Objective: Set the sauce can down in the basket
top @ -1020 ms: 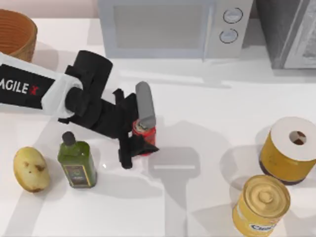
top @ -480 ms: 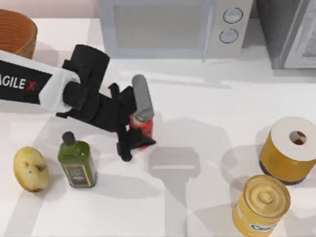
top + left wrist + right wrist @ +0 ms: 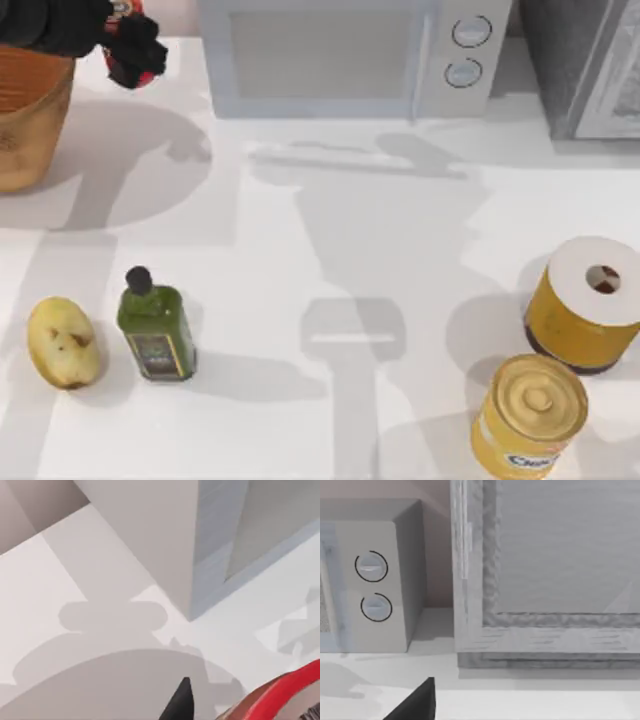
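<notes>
Carrying is mostly done, by the look of it: your left gripper (image 3: 128,55) sits at the top view's far-left back corner w/ the sauce can (image 3: 122,10) pinched between its fingers, a bit of red and silver showing amid the black. It's up off the table (image 3: 330,250), just beside the basket (image 3: 30,120), near its right rim, not over the middle. So the can isn't in yet. What's left, as I judge it: shift further over the opening, lower, let go. Watch that rim; a drop from here could clip it or land outside.

Right arm is parked; its wrist view shows a dark finger tip (image 3: 417,705), but you can't tell if the fingers are spread or together.

Views differ a lot. The top view gives you the whole layout: basket, potato (image 3: 63,342), green oil bottle (image 3: 155,325) at the left front; two big yellow cans (image 3: 560,370) at the right; microwave (image 3: 350,55) at the back. The left wrist view gives the can close up (image 3: 280,697), a red curved edge w/ one black finger tip (image 3: 181,702) beside it, plus the microwave's corner, no basket. The right wrist view gives the microwave's dials (image 3: 372,587) and a grey cabinet (image 3: 545,570).
</notes>
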Controlling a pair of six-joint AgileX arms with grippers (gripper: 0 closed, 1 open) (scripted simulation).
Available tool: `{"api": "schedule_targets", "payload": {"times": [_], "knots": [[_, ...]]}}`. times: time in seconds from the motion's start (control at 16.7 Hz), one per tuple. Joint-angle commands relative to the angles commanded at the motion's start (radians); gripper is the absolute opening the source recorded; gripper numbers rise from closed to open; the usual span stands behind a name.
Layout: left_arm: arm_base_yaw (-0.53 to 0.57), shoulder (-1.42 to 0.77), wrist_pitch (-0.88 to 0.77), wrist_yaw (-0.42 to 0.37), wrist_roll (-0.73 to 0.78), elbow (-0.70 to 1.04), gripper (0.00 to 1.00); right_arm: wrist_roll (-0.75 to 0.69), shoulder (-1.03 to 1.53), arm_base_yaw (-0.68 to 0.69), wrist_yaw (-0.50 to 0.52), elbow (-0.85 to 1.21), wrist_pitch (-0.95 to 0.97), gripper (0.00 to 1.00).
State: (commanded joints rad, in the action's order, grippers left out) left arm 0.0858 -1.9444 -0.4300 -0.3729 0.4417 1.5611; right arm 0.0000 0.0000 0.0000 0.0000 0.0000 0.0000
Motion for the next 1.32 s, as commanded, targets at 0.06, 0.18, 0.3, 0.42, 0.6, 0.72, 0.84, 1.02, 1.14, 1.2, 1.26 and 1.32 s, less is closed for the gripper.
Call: {"api": "schedule_targets", "payload": {"times": [0.06,0.18,0.3,0.42,0.6,0.72,0.84,1.02,1.14,1.2,1.26,1.32], "knots": [[-0.046,0.011,-0.058,0.031,-0.052,0.072,0.0,0.0,0.0,0.0,0.0,0.0,0.0,1.0],[-0.136,0.028,-0.181,0.09,-0.135,0.194,0.0,0.0,0.0,0.0,0.0,0.0,0.0,1.0],[-0.218,0.046,-0.295,0.143,-0.192,0.282,0.0,0.0,0.0,0.0,0.0,0.0,0.0,1.0],[-0.283,0.064,-0.374,0.183,-0.23,0.332,0.0,0.0,0.0,0.0,0.0,0.0,0.0,1.0],[-0.32,0.075,-0.413,0.205,-0.25,0.351,0.0,0.0,0.0,0.0,0.0,0.0,0.0,1.0],[-0.32,0.075,-0.413,0.205,-0.25,0.351,0.0,0.0,0.0,0.0,0.0,0.0,0.0,1.0],[-0.316,0.07,-0.407,0.205,-0.247,0.348,0.0,0.0,0.0,0.0,0.0,0.0,0.0,1.0],[-0.313,0.047,-0.36,0.208,-0.251,0.328,0.0,0.0,0.0,0.0,0.0,0.0,0.0,1.0],[-0.31,0.03,-0.33,0.21,-0.253,0.315,0.0,0.0,0.0,0.0,0.0,0.0,0.0,1.0],[-0.309,0.021,-0.314,0.211,-0.255,0.308,0.0,0.0,0.0,0.0,0.0,0.0,0.0,1.0],[-0.308,0.013,-0.298,0.211,-0.257,0.301,0.0,0.0,0.0,0.0,0.0,0.0,0.0,1.0],[-0.306,0.004,-0.285,0.212,-0.258,0.294,0.0,0.0,0.0,0.0,0.0,0.0,0.0,1.0]]}}
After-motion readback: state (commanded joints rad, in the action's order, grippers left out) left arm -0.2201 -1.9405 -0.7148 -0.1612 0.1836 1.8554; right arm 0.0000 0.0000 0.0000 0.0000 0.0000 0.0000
